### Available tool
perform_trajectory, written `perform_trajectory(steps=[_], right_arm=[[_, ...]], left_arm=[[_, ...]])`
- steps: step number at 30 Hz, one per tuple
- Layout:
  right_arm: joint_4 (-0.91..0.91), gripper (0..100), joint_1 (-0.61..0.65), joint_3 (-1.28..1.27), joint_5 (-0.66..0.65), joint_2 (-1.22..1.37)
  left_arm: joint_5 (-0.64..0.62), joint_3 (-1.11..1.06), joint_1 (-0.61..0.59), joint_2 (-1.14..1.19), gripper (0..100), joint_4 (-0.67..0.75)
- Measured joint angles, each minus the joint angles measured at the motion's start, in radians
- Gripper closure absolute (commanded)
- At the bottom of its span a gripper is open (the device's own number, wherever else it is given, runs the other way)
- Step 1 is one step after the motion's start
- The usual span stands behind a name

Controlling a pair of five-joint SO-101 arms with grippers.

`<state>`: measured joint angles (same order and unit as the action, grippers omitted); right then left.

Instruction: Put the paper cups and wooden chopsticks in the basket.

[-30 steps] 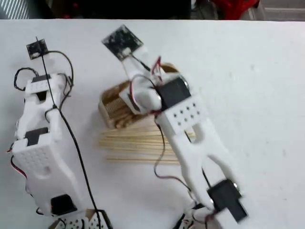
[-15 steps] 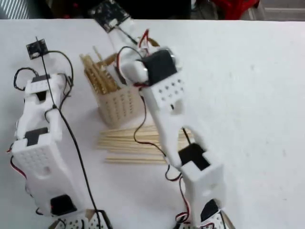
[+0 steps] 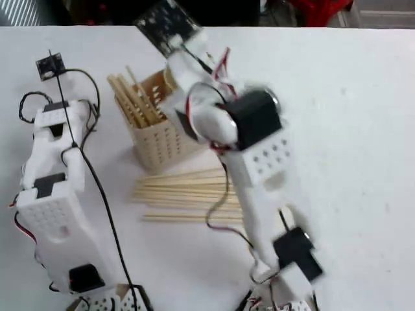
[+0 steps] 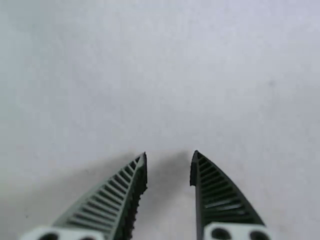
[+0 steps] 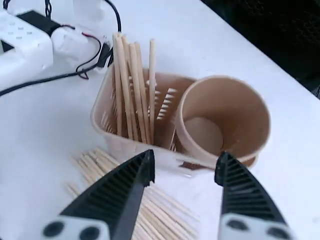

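A pale slotted basket (image 3: 159,139) stands upright on the white table, with a bundle of wooden chopsticks (image 3: 130,100) leaning in it. In the right wrist view the basket (image 5: 107,125) holds those chopsticks (image 5: 130,90) and a brown paper cup (image 5: 225,115), mouth up. More chopsticks (image 3: 181,197) lie flat in a pile just in front of the basket (image 5: 92,162). My right gripper (image 5: 185,162) hangs open above the basket's near rim, holding nothing. My left gripper (image 4: 169,157) is open over bare table, with nothing between its fingers.
The left arm (image 3: 55,162) lies folded along the table's left side with black cables (image 3: 97,175) running beside it. The right arm (image 3: 256,149) stretches over the loose chopstick pile. The table's right half (image 3: 350,129) is bare white surface.
The basket lay on its side a second ago and now stands upright with chopsticks sticking up. The right arm swung up and toward the table's far side, then shifted back to the right.
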<state>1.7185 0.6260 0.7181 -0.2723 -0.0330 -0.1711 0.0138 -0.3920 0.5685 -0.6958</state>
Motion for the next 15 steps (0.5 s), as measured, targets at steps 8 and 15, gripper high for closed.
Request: perform_trajectory(steps=[8, 15], right_arm=[[-0.04, 79.3, 0.114, -0.621, -0.216, -0.331], [-0.437, 85.4, 0.219, -1.318, -0.316, -0.431]], left_arm=[[0.0, 0.0, 0.0, 0.0, 84, 0.0], [0.0, 0.0, 0.0, 0.0, 84, 0.0]])
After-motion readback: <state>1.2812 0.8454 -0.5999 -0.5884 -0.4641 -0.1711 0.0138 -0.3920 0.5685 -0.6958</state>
